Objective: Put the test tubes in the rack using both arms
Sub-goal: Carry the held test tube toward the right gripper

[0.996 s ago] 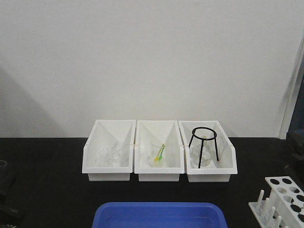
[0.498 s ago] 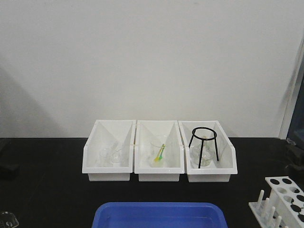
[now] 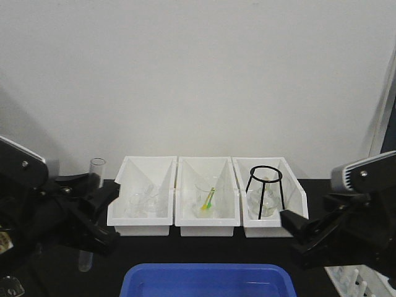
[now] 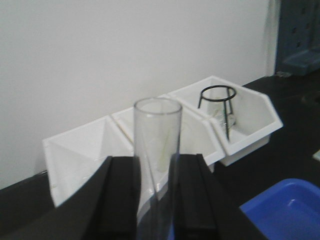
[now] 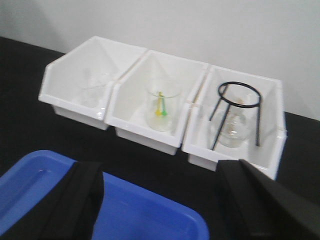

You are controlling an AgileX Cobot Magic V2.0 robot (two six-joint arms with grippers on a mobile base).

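Clear tube (image 4: pixel 157 145), white bins (image 3: pixel 207 168), blue tray (image 3: pixel 207 276)

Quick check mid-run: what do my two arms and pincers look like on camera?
The left arm and right arm are black and blocky. Each is topped by a pale grey housing, left and right, with a small silver screw near it. The left pincer and right pincer each have two long, flat, angular matte black fingers.

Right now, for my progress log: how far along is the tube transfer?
Done: nothing confirmable; the rack is mostly hidden behind the right arm. In hand: the left gripper is shut on one upright test tube. The right gripper is open and empty. Left: getting that tube into the rack.
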